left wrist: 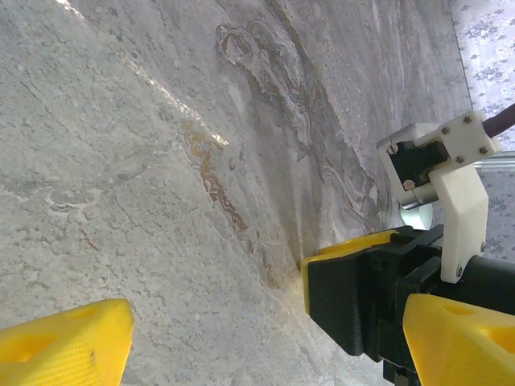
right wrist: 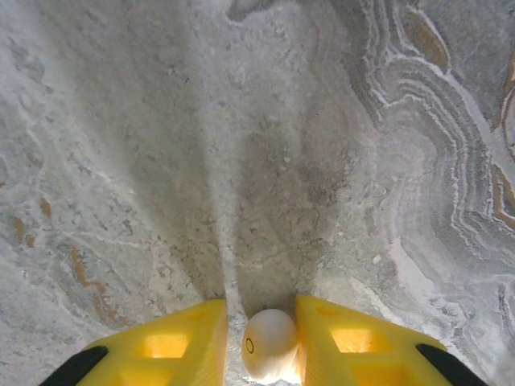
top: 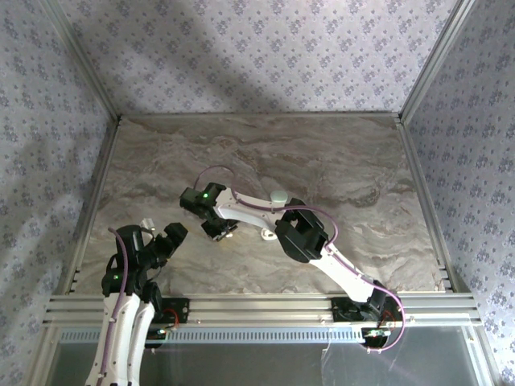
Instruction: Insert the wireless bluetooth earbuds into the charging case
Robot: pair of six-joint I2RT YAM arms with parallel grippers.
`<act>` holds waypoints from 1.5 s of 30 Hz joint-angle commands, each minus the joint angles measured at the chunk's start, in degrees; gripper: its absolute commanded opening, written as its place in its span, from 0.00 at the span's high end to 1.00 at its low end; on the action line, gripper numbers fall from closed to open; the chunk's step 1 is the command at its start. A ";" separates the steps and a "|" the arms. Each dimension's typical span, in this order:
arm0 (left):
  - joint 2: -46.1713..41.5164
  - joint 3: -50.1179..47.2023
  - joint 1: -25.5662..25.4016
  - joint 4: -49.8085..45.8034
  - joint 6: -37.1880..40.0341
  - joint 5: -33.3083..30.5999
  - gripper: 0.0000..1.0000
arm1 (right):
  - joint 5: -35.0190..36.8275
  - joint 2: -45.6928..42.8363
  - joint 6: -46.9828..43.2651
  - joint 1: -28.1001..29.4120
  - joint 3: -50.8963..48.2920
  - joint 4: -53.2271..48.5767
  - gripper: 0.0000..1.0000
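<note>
- The marble table (top: 338, 161) is seen whole from the top view. Its near edge is crossed by aluminium rails (top: 257, 310). In both wrist views it is cropped to a patch of veined stone.
- The right arm (top: 322, 249) is stretched diagonally toward the middle of the table, and the stone beneath it is hidden from above.
- The left arm (top: 121, 281) is folded up near the left rail, with its lower part cut off by the bottom of the frame.
- The left gripper (left wrist: 265, 322) is spread wide with nothing between its 2 yellow fingers. Only the finger ends are shown, at the bottom corners of its wrist view.
- The right gripper (right wrist: 261, 310) is closing on the earbud. From above, its fingertips are too small and shadowed for the grip to be made out. In the left wrist view its black body and a white bracket (left wrist: 459, 185) are seen side-on at the right edge.
- A pale oval case (top: 279, 195) lies on the table just behind the right arm, its near edge covered by the arm. Whether it is open cannot be told.
- A white piece (top: 267, 234) lies just right of the right gripper and is too small to be identified.
- The earbud (right wrist: 269, 344), white and rounded with 1 small ring mark, is between the right gripper's 2 fingers. Its lower part is cut off by the frame.
</note>
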 commanded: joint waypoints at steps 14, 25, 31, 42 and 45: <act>3.03 1.88 0.07 3.15 0.66 4.48 0.13 | -0.50 -10.28 2.07 -1.37 -9.75 5.87 0.77; 7.32 2.68 -14.09 11.91 -1.43 -1.90 0.13 | -8.13 -35.54 3.65 -5.35 -42.97 31.25 0.77; 13.04 3.24 -25.98 19.55 -3.45 -9.72 0.13 | -12.33 -45.42 1.75 -9.28 -59.07 43.01 0.77; 27.16 7.64 -39.26 28.54 -3.09 -18.86 0.13 | -17.44 -56.71 1.20 -17.20 -77.68 56.72 0.77; 29.47 8.89 -40.35 29.23 -2.80 -19.75 0.13 | -18.56 -57.69 1.22 -18.62 -79.84 58.78 0.77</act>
